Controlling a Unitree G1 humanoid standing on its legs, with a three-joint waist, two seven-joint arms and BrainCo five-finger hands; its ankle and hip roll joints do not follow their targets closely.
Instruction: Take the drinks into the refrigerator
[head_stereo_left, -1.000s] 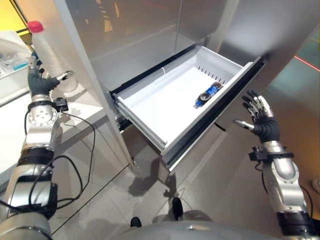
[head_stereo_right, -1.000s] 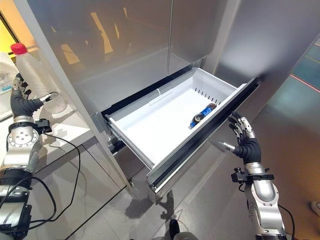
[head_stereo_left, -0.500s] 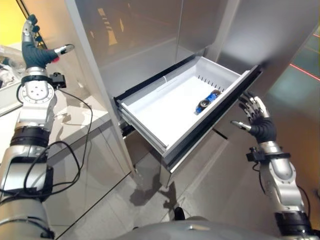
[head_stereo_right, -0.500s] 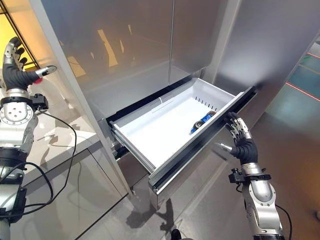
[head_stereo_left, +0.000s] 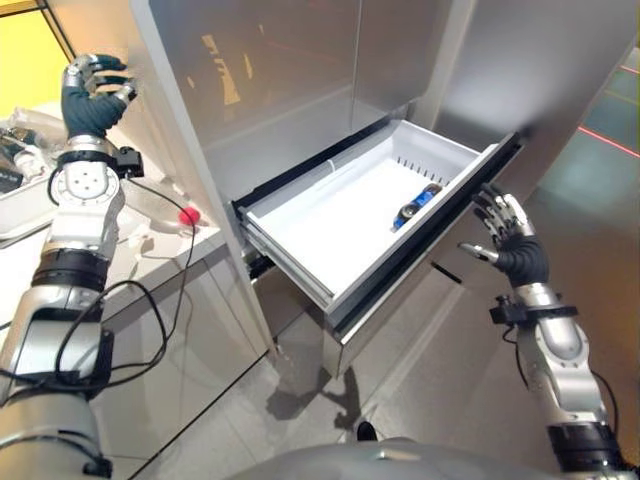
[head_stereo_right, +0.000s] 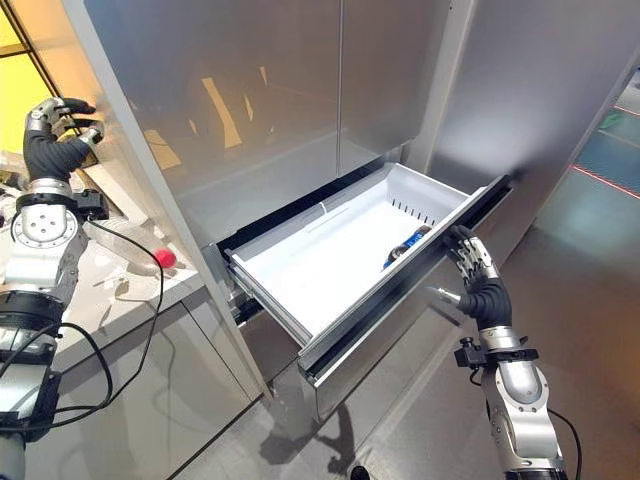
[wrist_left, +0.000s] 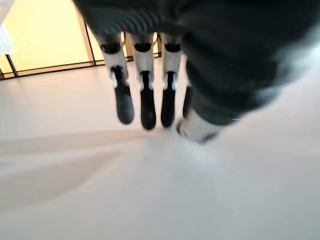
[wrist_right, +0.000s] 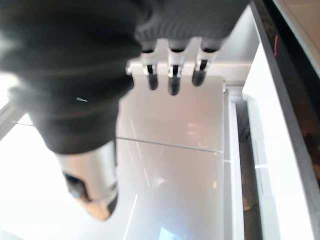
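Drinks are split: a blue-labelled bottle (head_stereo_left: 417, 201) is seen lying in the open refrigerator drawer (head_stereo_left: 300, 215), while a red-capped bottle (head_stereo_left: 160, 212) lies on the table (head_stereo_left: 150, 255) beside the refrigerator, below the raised, curled, empty left robot hand (head_stereo_left: 92, 88), clearly the nearer one. The right robot hand (head_stereo_left: 503, 235), fingers spread, is held at the drawer front.

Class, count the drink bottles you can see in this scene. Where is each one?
2. One blue-labelled bottle lies in the open drawer; one red-capped clear bottle lies on the counter. Others may be hidden.
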